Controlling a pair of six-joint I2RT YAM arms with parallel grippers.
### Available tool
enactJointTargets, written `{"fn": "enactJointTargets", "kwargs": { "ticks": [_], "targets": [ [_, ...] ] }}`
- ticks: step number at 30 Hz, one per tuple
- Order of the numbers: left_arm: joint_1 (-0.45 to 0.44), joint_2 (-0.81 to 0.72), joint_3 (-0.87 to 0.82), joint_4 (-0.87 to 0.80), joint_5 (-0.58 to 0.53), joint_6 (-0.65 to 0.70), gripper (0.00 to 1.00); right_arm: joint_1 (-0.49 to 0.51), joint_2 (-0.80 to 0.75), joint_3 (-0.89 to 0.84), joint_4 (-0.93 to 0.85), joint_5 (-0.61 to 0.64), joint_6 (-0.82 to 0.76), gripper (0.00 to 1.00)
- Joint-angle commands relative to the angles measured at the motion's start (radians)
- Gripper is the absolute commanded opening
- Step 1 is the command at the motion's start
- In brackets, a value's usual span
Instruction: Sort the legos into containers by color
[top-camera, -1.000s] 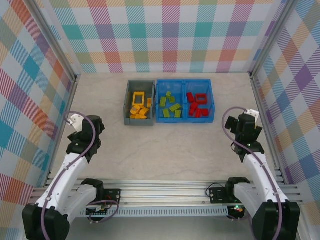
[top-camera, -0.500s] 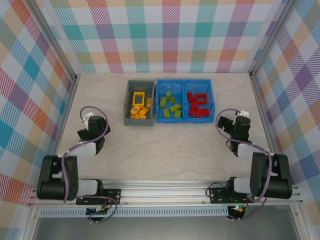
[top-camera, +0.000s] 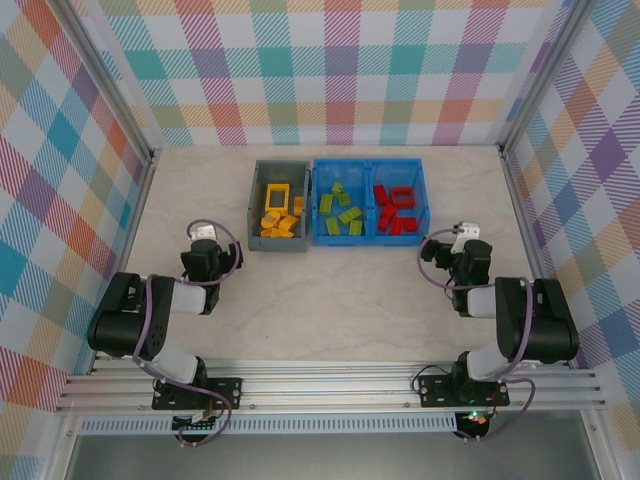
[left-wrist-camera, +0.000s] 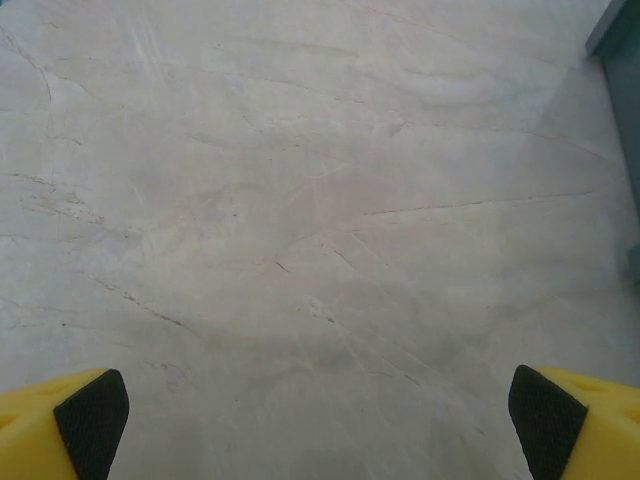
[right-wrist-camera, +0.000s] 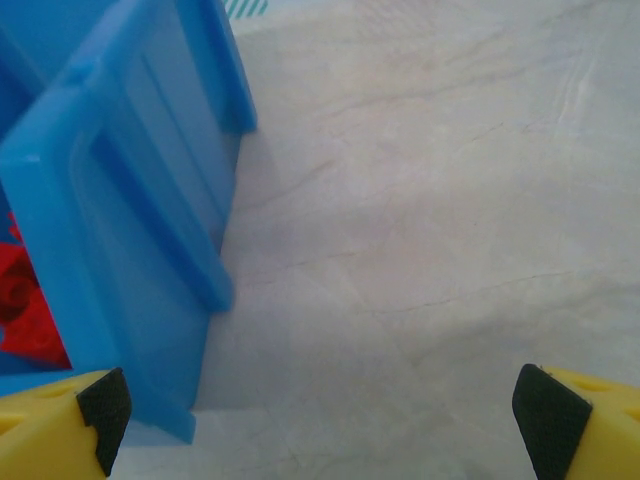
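Yellow legos all sit in the grey bin, green legos in the blue bin's left compartment, red legos in its right one. We see no loose bricks on the table. Over the last second both arms lowered their grippers and moved them inward. Left gripper and right gripper jaws stand wide apart, holding nothing. We judge the sort done, arms parking
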Motion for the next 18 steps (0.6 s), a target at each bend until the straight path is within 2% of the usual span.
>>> {"fn": "enactJointTargets", "kwargs": {
  "ticks": [1,18],
  "targets": [
    [0.007,-0.001,0.026,0.098,0.004,0.022,1.00,0.018,0.010,0.093,-0.048,-0.011,-0.040,1.00],
    [0.007,-0.001,0.027,0.100,0.004,0.023,1.00,0.041,0.012,0.101,-0.060,0.019,-0.059,1.00]
  ]
}}
